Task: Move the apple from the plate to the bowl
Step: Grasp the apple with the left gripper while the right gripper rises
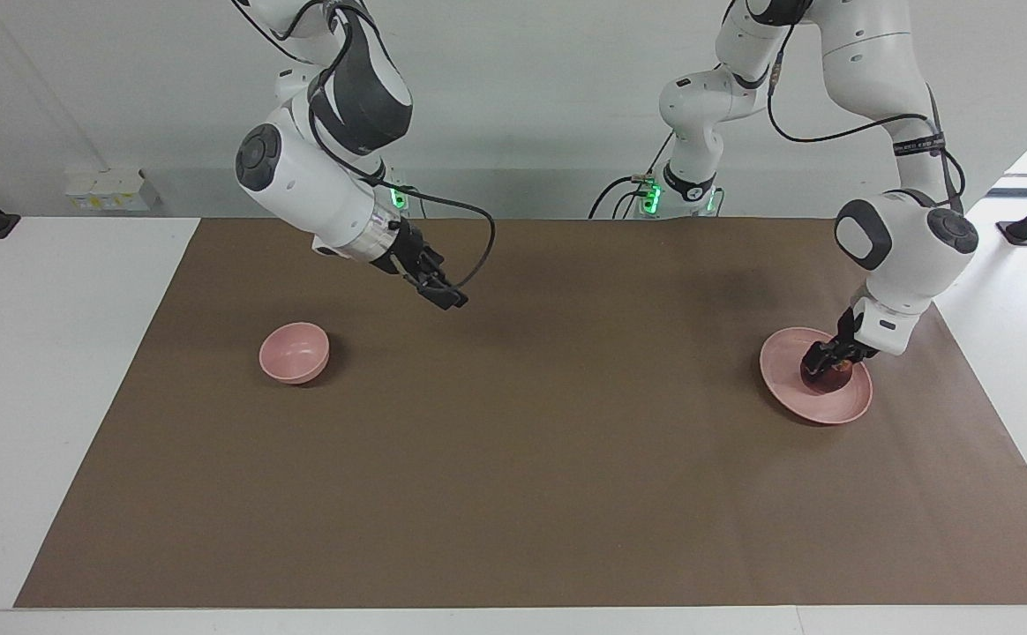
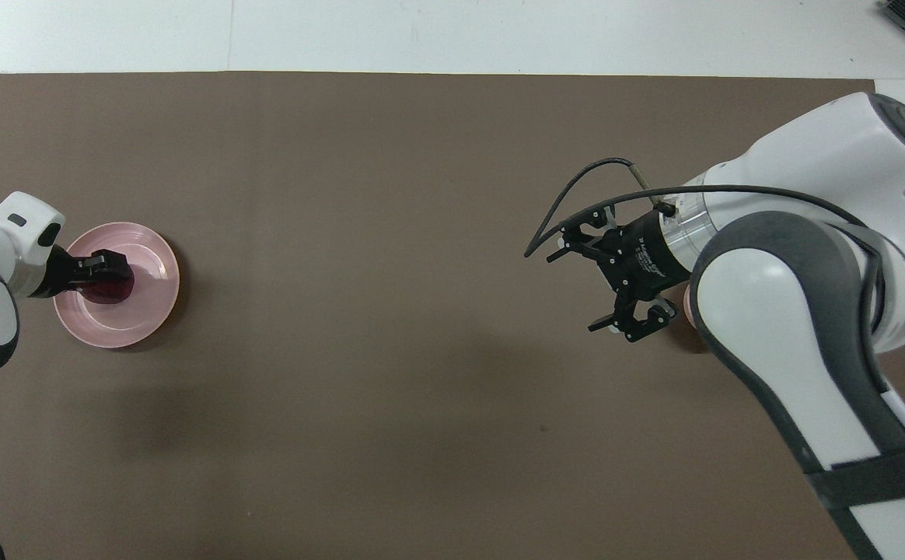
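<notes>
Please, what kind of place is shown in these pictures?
Probably a robotics laboratory, not a kitchen: two white robot arms stand at a white table covered by a brown mat, with only a plate, an apple and a bowl on it.
</notes>
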Action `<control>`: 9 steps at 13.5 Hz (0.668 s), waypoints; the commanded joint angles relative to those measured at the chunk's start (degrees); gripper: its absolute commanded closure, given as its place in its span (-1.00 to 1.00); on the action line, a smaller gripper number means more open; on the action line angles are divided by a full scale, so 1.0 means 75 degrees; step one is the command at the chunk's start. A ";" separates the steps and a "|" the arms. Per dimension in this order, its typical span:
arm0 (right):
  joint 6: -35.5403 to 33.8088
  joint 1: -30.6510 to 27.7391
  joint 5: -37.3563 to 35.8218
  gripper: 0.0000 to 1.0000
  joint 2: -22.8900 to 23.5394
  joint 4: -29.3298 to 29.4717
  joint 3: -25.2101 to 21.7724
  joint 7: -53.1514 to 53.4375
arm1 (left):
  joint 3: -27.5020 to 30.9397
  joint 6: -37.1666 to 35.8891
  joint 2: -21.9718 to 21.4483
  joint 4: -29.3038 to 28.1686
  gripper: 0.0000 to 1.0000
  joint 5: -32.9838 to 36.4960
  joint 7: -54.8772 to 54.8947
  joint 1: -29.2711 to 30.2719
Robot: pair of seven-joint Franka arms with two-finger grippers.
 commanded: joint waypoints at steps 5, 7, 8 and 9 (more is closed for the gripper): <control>0.1723 0.0919 0.1093 -1.00 -0.0097 -0.0316 0.0001 0.1977 | -0.0109 -0.2607 -0.0732 0.1533 1.00 -0.1451 0.0188 0.0076; 0.2192 0.1119 0.1491 -1.00 -0.0086 -0.0316 0.0001 0.2202 | -0.0110 -0.3253 -0.1131 0.1733 1.00 -0.2293 0.0271 0.0076; 0.2322 0.1225 0.1516 -1.00 -0.0086 -0.0316 0.0001 0.2225 | -0.0098 -0.3476 -0.1330 0.1746 1.00 -0.2739 0.0282 0.0088; 0.2393 0.1260 0.1597 -1.00 -0.0086 -0.0316 -0.0010 0.2260 | -0.0098 -0.3664 -0.1506 0.1746 1.00 -0.3045 0.0282 0.0088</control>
